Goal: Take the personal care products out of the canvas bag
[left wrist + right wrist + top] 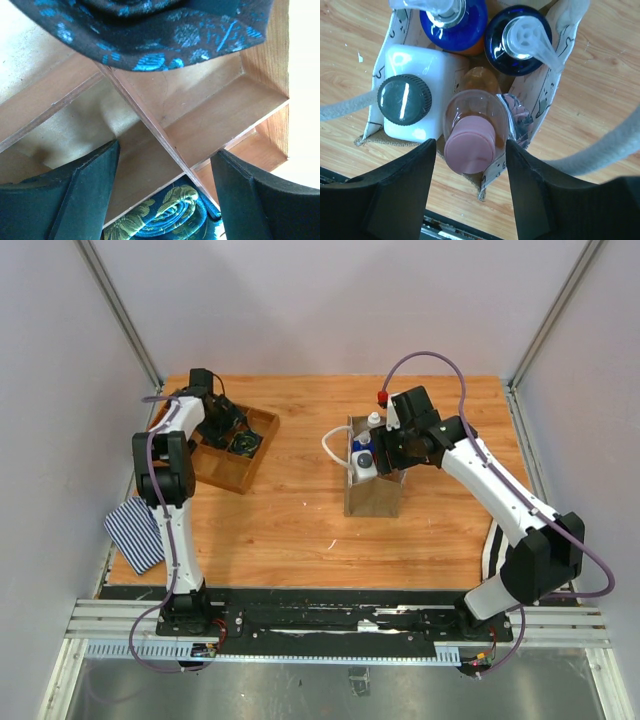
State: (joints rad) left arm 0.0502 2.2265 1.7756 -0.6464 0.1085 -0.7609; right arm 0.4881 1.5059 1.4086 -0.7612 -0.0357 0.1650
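The tan canvas bag (372, 498) stands upright mid-table, its printed lining (540, 95) showing in the right wrist view. Inside it are a white rectangular bottle (427, 62) with a dark ribbed cap, two blue bottles (470, 27) (495, 37) with clear pump tops, and a clear pink-capped bottle (472, 142). My right gripper (470, 145) hangs open just above the bag, one finger on each side of the pink cap with a small gap on both sides. My left gripper (165, 148) is open and empty, far left over a wooden tray (225, 478).
The tray's dividers (145, 117) cross under the left fingers, with dark blue-patterned coiled items (150, 30) (172, 215) in its compartments. The bag's white rope handles (340, 111) (610, 145) loop out on both sides. Striped folded cloths (135, 530) (493, 550) lie near the left and right table edges.
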